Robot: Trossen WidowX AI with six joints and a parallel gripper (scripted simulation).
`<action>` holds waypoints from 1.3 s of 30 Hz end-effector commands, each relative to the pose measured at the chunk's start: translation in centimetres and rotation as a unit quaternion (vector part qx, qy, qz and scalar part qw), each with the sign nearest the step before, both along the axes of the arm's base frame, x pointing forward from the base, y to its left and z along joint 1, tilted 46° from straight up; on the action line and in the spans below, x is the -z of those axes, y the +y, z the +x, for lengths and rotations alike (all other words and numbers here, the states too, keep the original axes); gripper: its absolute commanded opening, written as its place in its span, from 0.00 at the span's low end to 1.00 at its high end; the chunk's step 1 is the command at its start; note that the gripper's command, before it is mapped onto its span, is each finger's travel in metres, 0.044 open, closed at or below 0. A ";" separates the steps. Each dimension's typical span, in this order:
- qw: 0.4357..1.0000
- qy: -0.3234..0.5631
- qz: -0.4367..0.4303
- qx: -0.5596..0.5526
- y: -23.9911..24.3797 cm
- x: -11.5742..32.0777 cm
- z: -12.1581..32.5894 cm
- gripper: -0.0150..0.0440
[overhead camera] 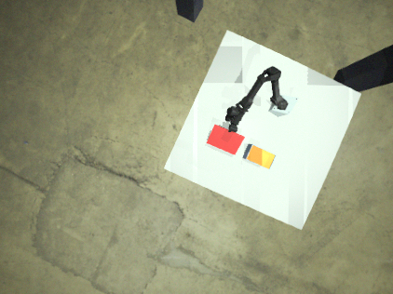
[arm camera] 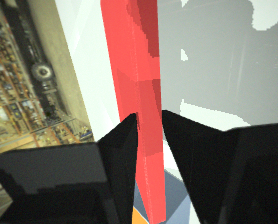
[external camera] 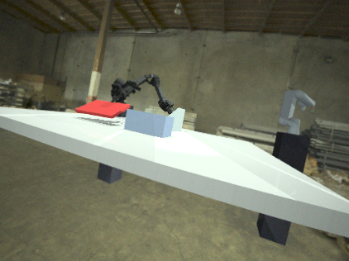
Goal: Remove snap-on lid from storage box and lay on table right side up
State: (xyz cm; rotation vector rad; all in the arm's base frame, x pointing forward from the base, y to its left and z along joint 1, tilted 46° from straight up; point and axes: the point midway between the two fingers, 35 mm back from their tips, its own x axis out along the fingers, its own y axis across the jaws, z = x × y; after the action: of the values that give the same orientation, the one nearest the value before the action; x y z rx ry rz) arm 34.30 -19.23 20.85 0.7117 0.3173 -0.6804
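Gripper (overhead camera: 233, 128) (arm camera: 148, 117) fingers are closed on one edge of the red lid (overhead camera: 225, 140) (external camera: 102, 108) (arm camera: 142, 90), one finger on each side of it. The lid is off the box (overhead camera: 261, 156) (external camera: 148, 123) and hangs over the bench (overhead camera: 279, 189) (external camera: 174, 155), with its shadow on the top below it. The box sits on the bench just beside the lid. From above, its inside looks orange and yellow, with a dark blue strip at one end.

The job looks more than half done. What seems to be left is to bring the lid down flat, let go, and back off.

Things could still go wrong. The grip is only at one edge, so the far side of the lid is heavy and has nothing under it. If the fingers slip, that side may dip and hit the bench first. If they let go too high, the lid may drop, bounce or flip wrong side up. The box is near too. If the lid swings to that side on the way down, it could bump the box and push it, or land on its rim and end up tilted. Opening while pulling back could drag the lid along.
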 end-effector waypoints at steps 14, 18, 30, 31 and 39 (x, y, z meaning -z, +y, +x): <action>1.000 0.000 0.000 -0.006 -0.8 1.0 0.1 0.25; 1.000 0.000 0.000 -0.006 -1.1 1.3 0.1 0.25; 1.000 0.000 0.000 -0.006 -1.8 1.9 0.0 0.25; 1.000 0.000 0.000 -0.006 -1.8 2.0 0.0 0.25; 1.000 0.000 0.000 -0.006 -2.3 2.4 0.0 0.25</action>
State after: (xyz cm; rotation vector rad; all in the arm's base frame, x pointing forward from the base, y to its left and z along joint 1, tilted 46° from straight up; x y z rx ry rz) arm 34.24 -21.40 18.78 0.7084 0.3160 -0.6762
